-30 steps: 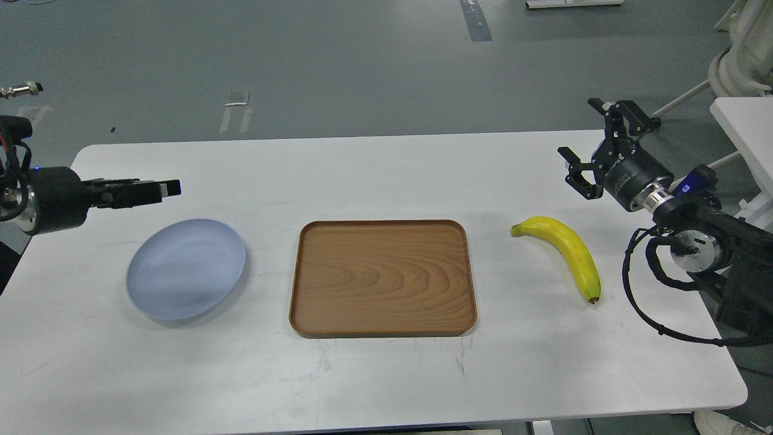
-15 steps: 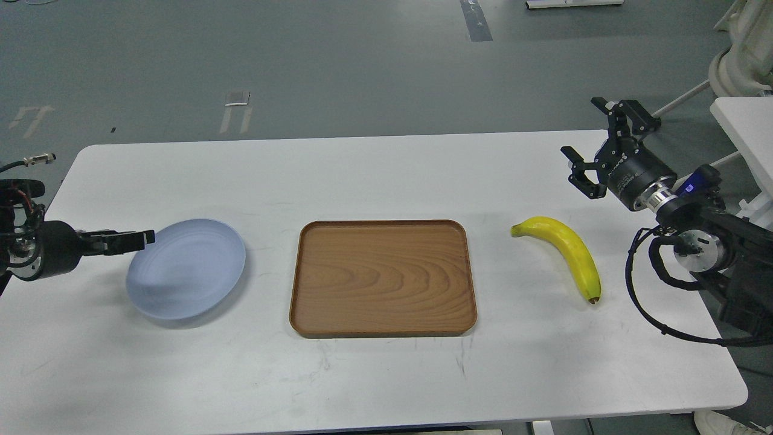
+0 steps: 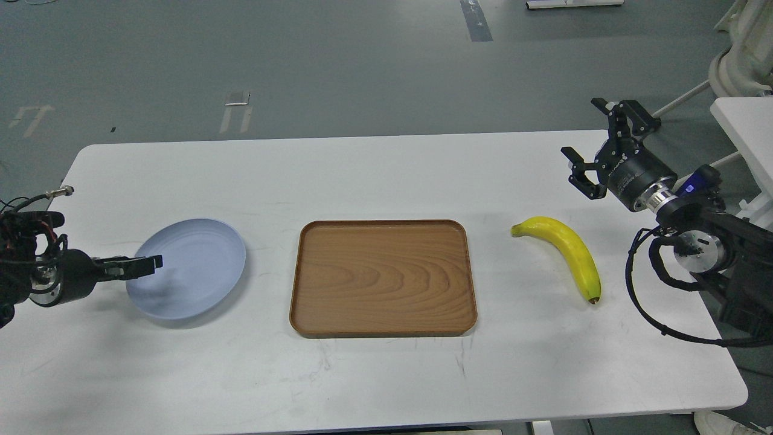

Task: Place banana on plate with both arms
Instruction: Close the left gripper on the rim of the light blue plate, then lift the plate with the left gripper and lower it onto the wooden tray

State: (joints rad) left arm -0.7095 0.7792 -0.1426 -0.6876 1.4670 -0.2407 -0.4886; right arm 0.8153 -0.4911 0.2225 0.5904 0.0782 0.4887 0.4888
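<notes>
The yellow banana (image 3: 570,249) lies on the white table, right of the wooden tray, with its dark tip toward the front. The pale blue plate (image 3: 196,266) sits on the table's left side. My left gripper (image 3: 148,264) comes in low from the left, with its tips over the plate's left rim. It is seen side-on, so I cannot tell its fingers apart or whether they touch the rim. My right gripper (image 3: 595,145) is open and empty. It hovers behind and to the right of the banana, clear of it.
A rectangular brown wooden tray (image 3: 383,329) lies between plate and banana, with nothing in it. The white table (image 3: 386,380) has rounded edges. A white stand (image 3: 746,130) is beyond its right end, and my right arm's cables (image 3: 640,302) hang near the banana.
My left arm has dropped and pulled toward the near left, from above the plate's far-left side to its left rim. The right gripper has barely moved. Banana, plate and tray are still.
</notes>
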